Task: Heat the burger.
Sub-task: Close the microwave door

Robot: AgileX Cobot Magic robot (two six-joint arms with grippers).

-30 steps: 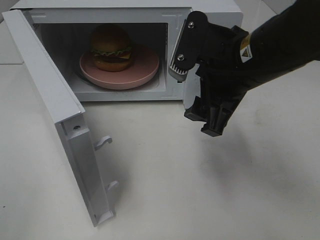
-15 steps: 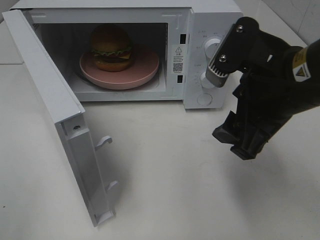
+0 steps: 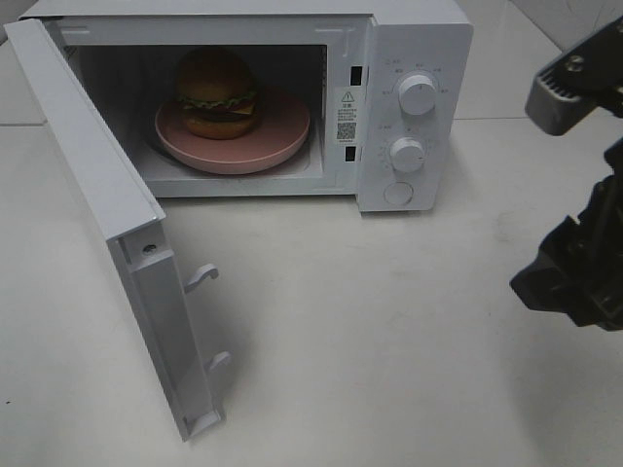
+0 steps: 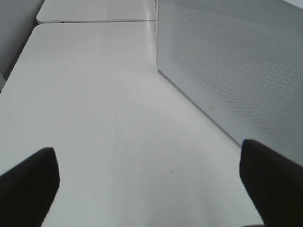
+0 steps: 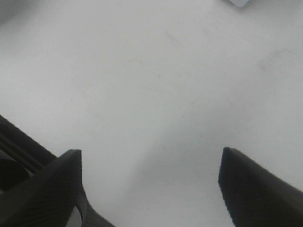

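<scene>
White microwave (image 3: 440,131) on a pale table (image 3: 389,336) — door (image 3: 90,167) standing wide open, pink plate (image 3: 284,134) inside.

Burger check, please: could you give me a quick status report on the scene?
Left gripper and right gripper open, empty. Burger on pink plate inside microwave. Door wide open, nothing seen blocking it.

This looks like a test room for a robot, set up like a little kitchen. A white microwave (image 3: 409,97) stands on a plain white table (image 3: 389,341) with its door (image 3: 97,195) wide open. Inside, a burger (image 3: 216,92) sits on a pink plate (image 3: 282,136). A black robot arm (image 3: 584,253) hangs over the table on the right.
</scene>
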